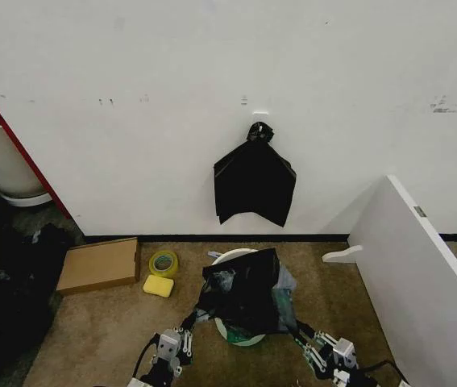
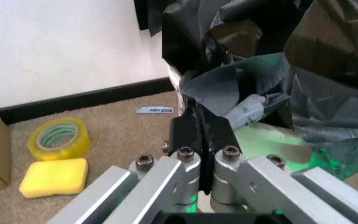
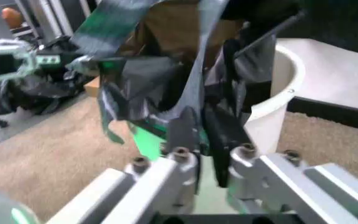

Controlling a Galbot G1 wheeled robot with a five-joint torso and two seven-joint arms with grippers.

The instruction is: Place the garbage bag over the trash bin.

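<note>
Low in the frame, left gripper (image 1: 189, 324) and right gripper (image 1: 302, 334) each pinching an edge of thin, glossy black plastic garbage bag (image 1: 244, 294), held stretched at bottom centre over round cream-white plastic trash bin (image 1: 230, 258), probably to open its mouth around the rim.

White wall (image 1: 131, 64), black baseboard (image 1: 212, 238), tan carpet (image 1: 99, 330).

Scuffed white wall (image 1: 131, 81), brown carpet (image 1: 107, 330), cardboard box (image 1: 99, 264): bare test room.
</note>
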